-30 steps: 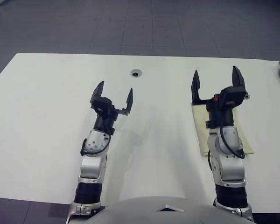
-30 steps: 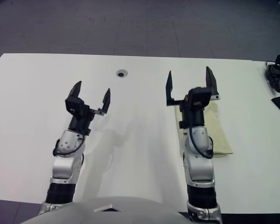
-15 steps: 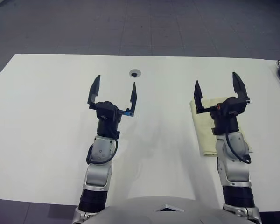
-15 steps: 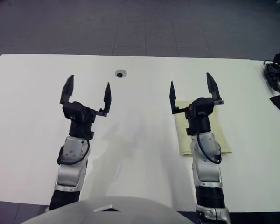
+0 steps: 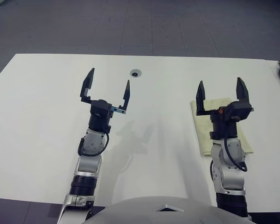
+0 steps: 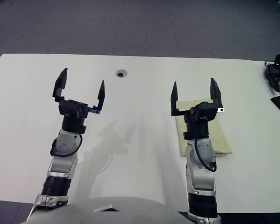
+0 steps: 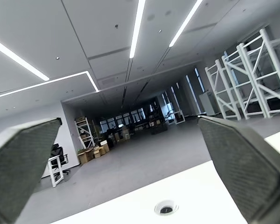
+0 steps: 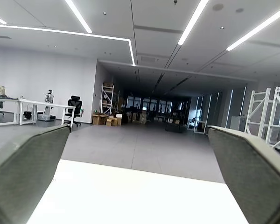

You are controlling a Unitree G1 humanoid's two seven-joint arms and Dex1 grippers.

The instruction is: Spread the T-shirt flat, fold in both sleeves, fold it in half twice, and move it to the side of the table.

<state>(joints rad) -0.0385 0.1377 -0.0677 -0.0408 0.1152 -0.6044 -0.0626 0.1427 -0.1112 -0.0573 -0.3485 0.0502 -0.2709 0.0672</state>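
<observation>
White desk (image 5: 37, 116) bears everything. Above its left half the left jaws stand wide apart, tips raised and pointing away from the robot, holding nothing. The wrist views look between both pairs of spread fingers into the room. A small round cable hole (image 5: 136, 73) sits in the desk just beyond those left tips. To the right, the right jaws are likewise spread and empty, tips up. The pale yellow T-shirt (image 5: 202, 135) lies flat on the desk directly below and behind them, already a compact folded rectangle, well apart from the left jaws. It looks to be at the desk's right side, so the task seems close to finished. Dark cables (image 6: 275, 70) lie beyond the right jaws at the desk's far right edge.

The cloth should be light, soft and limp, its layers likely to slide or splay. Any further hold belongs on a folded edge, pinching all layers together, or both near corners.
</observation>
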